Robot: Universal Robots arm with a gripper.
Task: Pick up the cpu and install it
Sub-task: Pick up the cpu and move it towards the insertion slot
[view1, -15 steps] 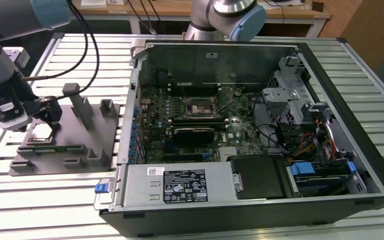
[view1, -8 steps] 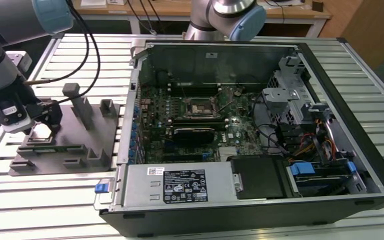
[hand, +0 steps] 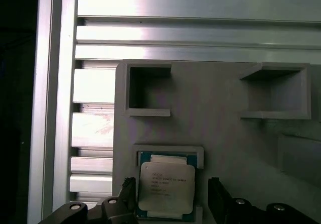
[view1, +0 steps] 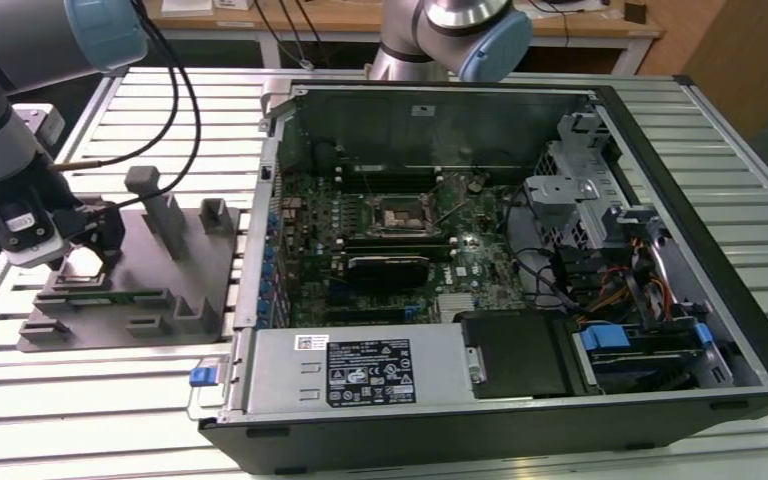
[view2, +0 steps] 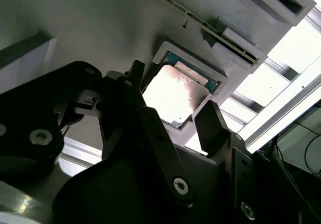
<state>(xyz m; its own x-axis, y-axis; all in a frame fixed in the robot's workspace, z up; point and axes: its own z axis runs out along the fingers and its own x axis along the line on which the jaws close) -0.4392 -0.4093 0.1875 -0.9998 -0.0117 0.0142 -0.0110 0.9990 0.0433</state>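
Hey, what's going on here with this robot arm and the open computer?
The arm's gripper is down over the grey fixture, at the exterior view's left, beside the open computer case. Its open fingers stand on either side of the cpu, which lies flat in its pocket in the fixture. It has not yet gone to the motherboard socket inside the case.

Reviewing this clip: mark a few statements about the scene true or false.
1. The cpu lies in a pocket of the grey fixture. True.
2. The end effector has its fingers either side of the cpu. True.
3. The cpu is seated in the socket. False: it is in the fixture, outside the case.
4. The case is closed. False: its side is open, showing the motherboard.
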